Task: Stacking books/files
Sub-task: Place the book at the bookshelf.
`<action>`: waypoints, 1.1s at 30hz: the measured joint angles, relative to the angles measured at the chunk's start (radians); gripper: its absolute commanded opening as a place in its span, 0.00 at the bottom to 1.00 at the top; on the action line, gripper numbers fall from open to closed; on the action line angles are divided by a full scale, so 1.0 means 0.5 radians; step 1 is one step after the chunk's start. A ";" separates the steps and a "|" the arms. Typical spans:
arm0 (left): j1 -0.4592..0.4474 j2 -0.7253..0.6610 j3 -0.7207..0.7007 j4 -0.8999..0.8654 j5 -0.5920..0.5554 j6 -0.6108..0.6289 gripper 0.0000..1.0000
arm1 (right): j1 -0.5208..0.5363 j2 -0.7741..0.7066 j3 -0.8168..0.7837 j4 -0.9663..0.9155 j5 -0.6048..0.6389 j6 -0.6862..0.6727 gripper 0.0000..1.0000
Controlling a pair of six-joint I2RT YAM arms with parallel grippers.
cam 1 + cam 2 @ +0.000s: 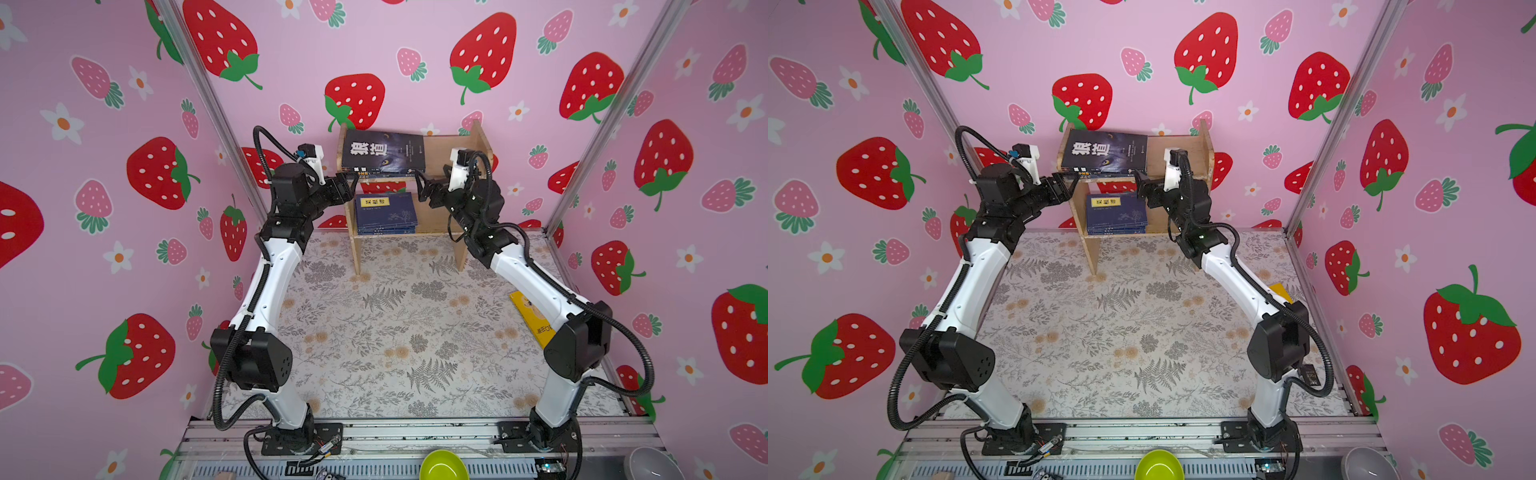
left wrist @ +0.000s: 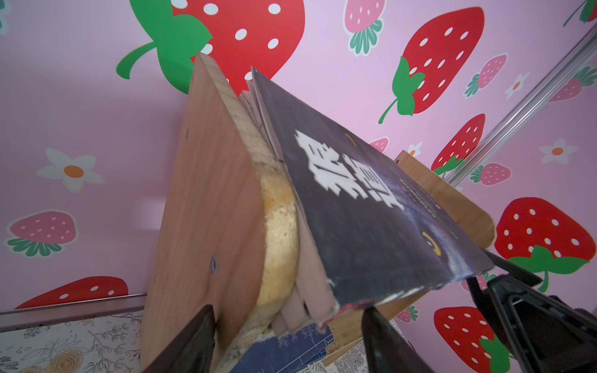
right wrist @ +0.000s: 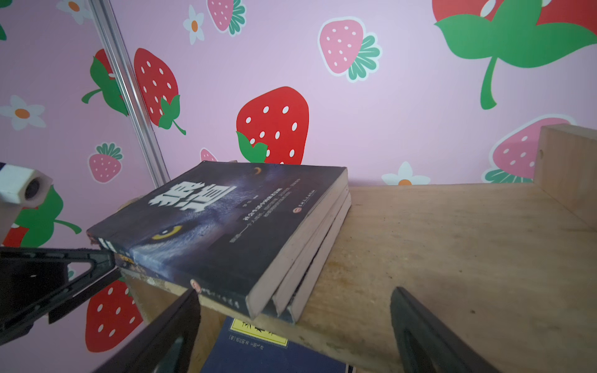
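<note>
Books (image 1: pixel 382 153), three with black on top, lie flat at the left end of the shelf (image 1: pixel 453 158) top; left gripper (image 1: pixel 352 182) and right gripper (image 1: pixel 419 185) flank the pile, jaws wide, holding nothing; likely squaring step, next needs a gentle inward push

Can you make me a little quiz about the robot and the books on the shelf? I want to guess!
1. True or false: the black wolf-eye book lies on top of the pile on the upper board of the wooden shelf.
2. Where is the yellow book? A: on the flowery table, beside the right arm. B: on the lower board. C: in a gripper.
3. Fill in: the top one of the navy books on the lower board has a ___ label.
Key: 1 true; 2 A; 3 yellow.
</note>
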 measured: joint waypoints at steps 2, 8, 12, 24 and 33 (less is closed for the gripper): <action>-0.002 0.000 0.000 -0.001 -0.002 0.000 0.72 | 0.000 0.026 0.027 0.005 0.015 0.022 0.90; -0.005 -0.007 -0.001 -0.003 -0.022 0.002 0.73 | 0.001 0.078 0.087 -0.003 0.024 0.032 0.88; -0.005 -0.027 -0.002 -0.006 -0.037 0.002 0.72 | 0.000 0.077 0.078 0.011 0.017 0.023 0.85; -0.005 -0.104 -0.060 0.000 -0.089 0.002 0.72 | 0.008 0.121 0.153 -0.043 0.050 0.020 0.77; -0.005 -0.248 -0.166 -0.008 -0.136 0.020 0.81 | 0.019 0.002 0.002 -0.065 0.034 0.000 0.98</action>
